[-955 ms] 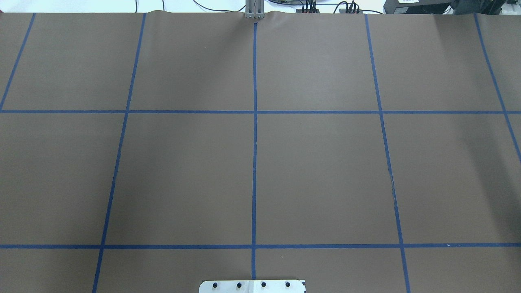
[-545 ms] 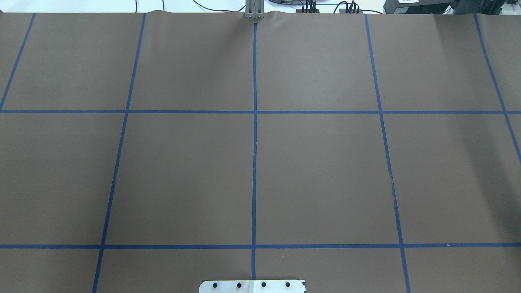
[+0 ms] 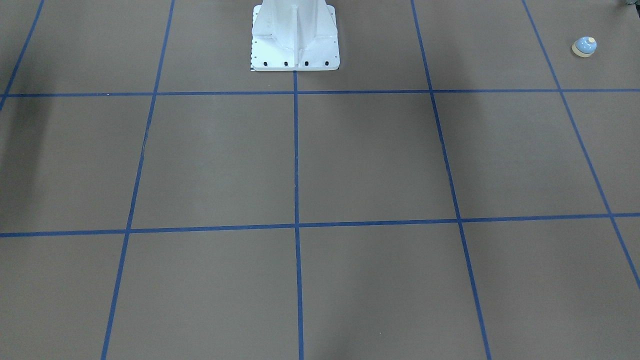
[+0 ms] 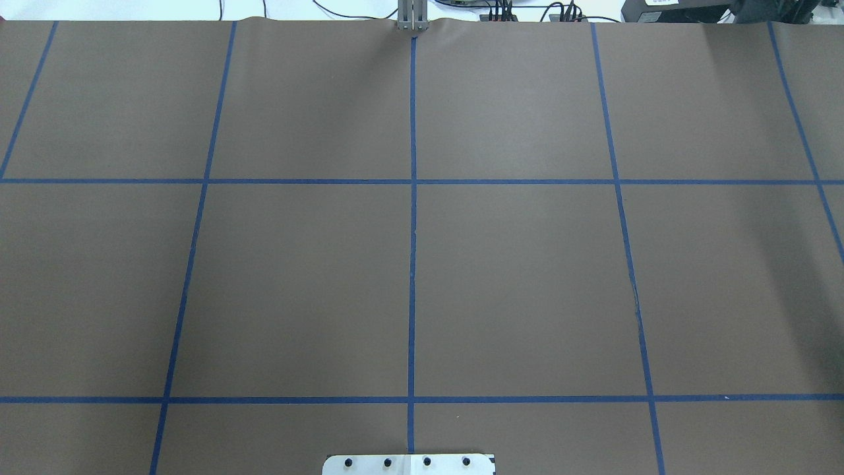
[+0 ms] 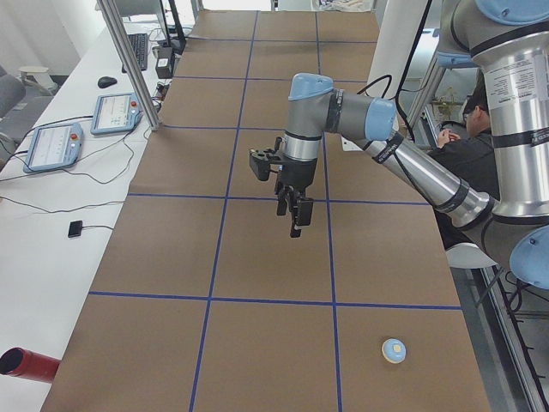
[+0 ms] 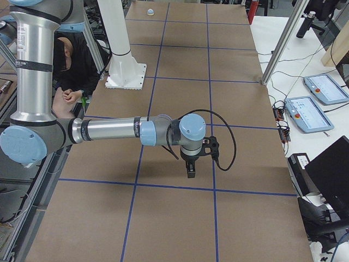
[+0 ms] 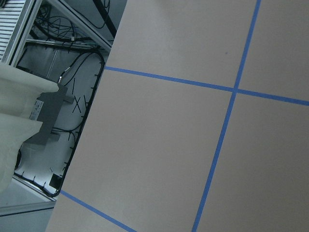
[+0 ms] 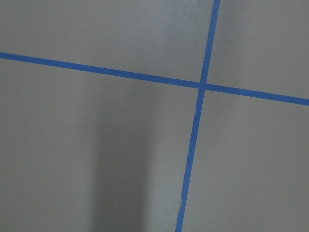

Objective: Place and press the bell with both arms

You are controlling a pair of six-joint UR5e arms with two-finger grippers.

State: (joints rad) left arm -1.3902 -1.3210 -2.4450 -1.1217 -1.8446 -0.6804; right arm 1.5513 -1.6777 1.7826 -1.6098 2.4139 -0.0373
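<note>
The bell (image 3: pixel 585 46), a light-blue dome on a cream base with a cream button, stands alone on the brown table at the robot's left end, near the robot's edge. It also shows in the exterior left view (image 5: pixel 394 350) and far off in the exterior right view (image 6: pixel 151 11). My left gripper (image 5: pixel 295 225) hangs fingers-down, high over the table, well away from the bell. My right gripper (image 6: pixel 190 173) hangs over the table's right end. Both show only in the side views; the left one is open, but I cannot tell if the right one is open or shut. Neither wrist view shows the bell.
The white pedestal (image 3: pixel 295 35) is bolted at the table's robot side; its plate shows in the overhead view (image 4: pixel 409 464). Blue tape lines grid the brown cover. A metal post (image 5: pixel 129 60) and teach pendants (image 5: pixel 116 112) stand along the far side. A person (image 6: pixel 68 71) sits behind the robot.
</note>
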